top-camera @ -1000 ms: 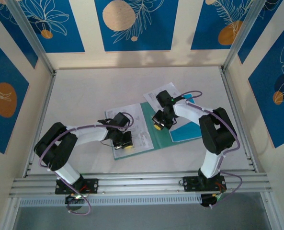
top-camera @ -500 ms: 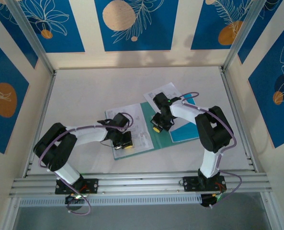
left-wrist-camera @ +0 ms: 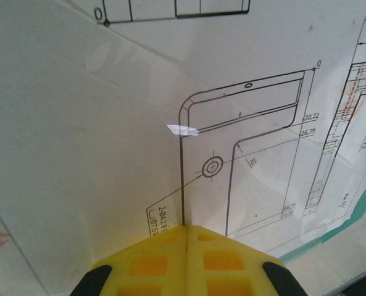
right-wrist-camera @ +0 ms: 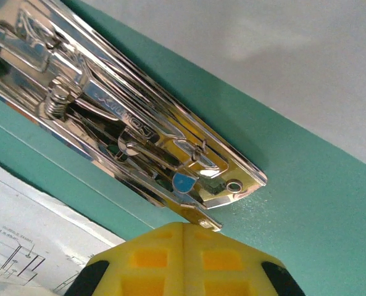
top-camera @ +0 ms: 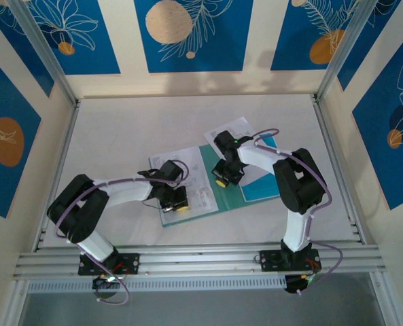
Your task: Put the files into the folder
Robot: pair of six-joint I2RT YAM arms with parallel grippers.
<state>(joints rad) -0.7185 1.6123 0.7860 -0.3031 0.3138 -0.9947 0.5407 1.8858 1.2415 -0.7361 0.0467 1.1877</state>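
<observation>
Thin teal-green card folder [top-camera: 227, 198] lies open on the white table [top-camera: 133, 136], with a chrome spring clip [right-wrist-camera: 139, 142] inside. White diagram-printed sheets [left-wrist-camera: 108, 154] cover its left leaf. My left fingers [left-wrist-camera: 189, 237] and right fingers [right-wrist-camera: 184, 233] are closed and empty

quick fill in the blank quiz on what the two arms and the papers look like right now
1. The left gripper and the right gripper both have their jaws ___.
2. The sheet under the left gripper's tip, printed with line drawings, is ___ in colour.
3. The shiny metal clip by the right gripper sits on the teal ___.

Missing words: shut; white; folder
</observation>
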